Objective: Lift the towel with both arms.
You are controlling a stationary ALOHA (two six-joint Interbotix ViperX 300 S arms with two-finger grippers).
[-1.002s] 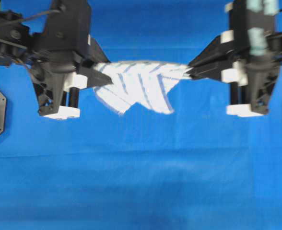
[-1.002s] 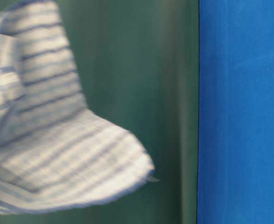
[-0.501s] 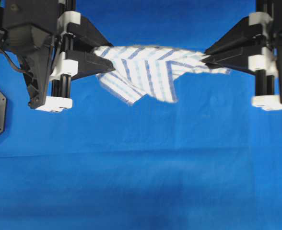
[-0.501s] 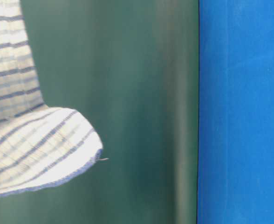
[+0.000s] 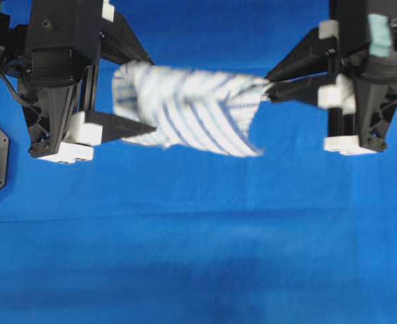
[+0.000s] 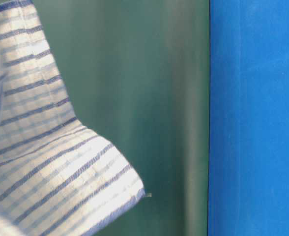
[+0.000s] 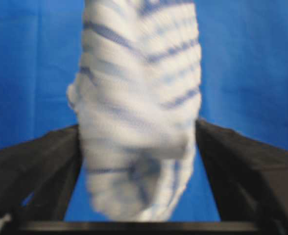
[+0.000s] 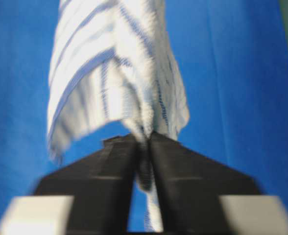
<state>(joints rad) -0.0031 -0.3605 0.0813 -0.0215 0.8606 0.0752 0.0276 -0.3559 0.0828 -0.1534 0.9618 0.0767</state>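
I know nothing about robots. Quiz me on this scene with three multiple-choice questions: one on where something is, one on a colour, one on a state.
1. Where is the towel?
A. Between the left gripper and the right gripper
B. In a basket
C. On the floor

2. What colour are the towel's stripes?
A. Red
B. Blue
C. Yellow

3. How do the left gripper's jaws stand?
A. Wide apart
B. Pinched shut
C. Out of view

Answers:
1 A, the overhead view shows it between the two grippers.
2 B, the table-level view shows blue lines on white.
3 A, the left wrist view shows one finger on each side of the towel.
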